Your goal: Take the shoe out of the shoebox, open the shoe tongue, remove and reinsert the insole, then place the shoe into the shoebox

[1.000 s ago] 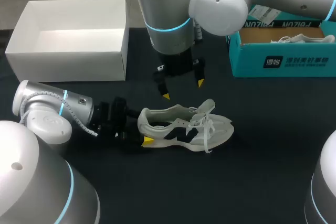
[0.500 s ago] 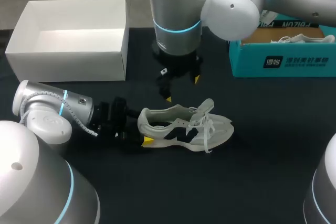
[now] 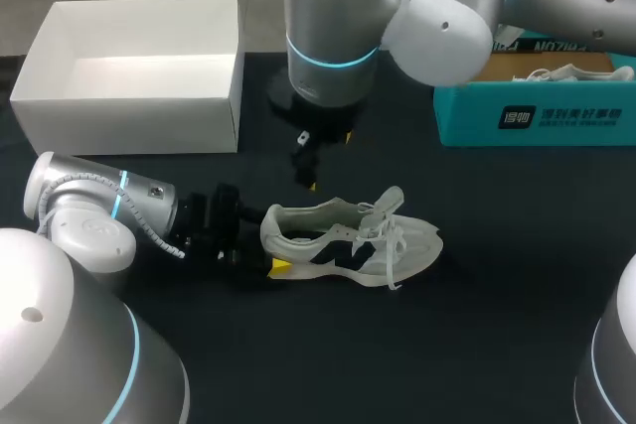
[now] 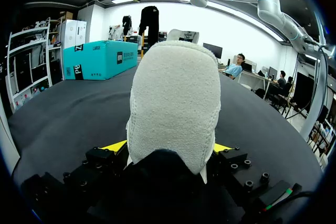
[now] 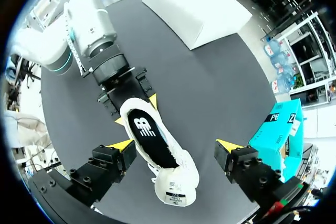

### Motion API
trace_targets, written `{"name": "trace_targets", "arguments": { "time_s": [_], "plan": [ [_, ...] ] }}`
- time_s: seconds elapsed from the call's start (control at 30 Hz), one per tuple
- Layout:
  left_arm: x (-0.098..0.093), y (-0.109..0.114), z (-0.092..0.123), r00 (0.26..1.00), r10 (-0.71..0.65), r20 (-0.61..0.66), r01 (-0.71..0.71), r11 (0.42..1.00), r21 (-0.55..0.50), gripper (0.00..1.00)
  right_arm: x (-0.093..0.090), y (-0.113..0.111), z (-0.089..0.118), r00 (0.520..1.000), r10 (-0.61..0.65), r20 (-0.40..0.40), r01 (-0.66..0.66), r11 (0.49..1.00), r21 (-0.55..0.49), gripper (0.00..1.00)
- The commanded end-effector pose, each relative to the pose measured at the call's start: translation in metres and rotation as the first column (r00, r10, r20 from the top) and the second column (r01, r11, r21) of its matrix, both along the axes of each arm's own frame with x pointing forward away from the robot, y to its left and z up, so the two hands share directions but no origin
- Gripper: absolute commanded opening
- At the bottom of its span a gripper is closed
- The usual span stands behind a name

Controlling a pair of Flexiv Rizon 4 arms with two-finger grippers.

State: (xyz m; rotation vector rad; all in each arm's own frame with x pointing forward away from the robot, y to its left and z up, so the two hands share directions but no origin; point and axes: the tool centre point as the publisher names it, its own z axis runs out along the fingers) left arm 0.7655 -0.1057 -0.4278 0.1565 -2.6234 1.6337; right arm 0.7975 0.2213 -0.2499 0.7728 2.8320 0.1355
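A white sneaker (image 3: 348, 235) with a dark side logo stands on the black table, toe to the right. Its heel (image 4: 176, 103) sits between my left gripper's (image 3: 260, 250) yellow fingertips (image 4: 116, 147), which press it from both sides. My right gripper (image 3: 323, 151) hangs open above and just behind the shoe. In the right wrist view the right gripper (image 5: 176, 148) straddles the shoe (image 5: 168, 166) from above with nothing between its fingers. The dark insole (image 5: 149, 135) lies inside the shoe, with the tongue (image 5: 176, 195) at the far end of the opening.
A teal shoebox (image 3: 532, 111) with another white shoe (image 3: 571, 73) in it stands at the back right. A white open box (image 3: 129, 76) sits at the back left. Bare black table lies in front of the sneaker.
My right arm's wrist has turned and its gripper has shifted a little back and left above the shoe. The left arm and the sneaker have stayed put.
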Motion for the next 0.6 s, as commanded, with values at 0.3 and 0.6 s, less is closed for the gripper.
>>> {"name": "trace_targets", "arguments": {
  "time_s": [0.3, 0.6],
  "plan": [
    [0.000, 0.001, -0.004, 1.000, 0.000, -0.001, 0.000, 1.000, 0.000, 0.00, -0.006, 0.004, -0.003, 0.935, 0.353, -0.024, -0.354, 0.930, -0.097, 1.00],
    [0.000, 0.001, -0.004, 1.000, 0.000, -0.001, 0.000, 1.000, 0.000, 0.00, -0.007, 0.008, -0.013, 0.933, 0.358, -0.039, -0.360, 0.929, -0.086, 1.00]
  ]
}}
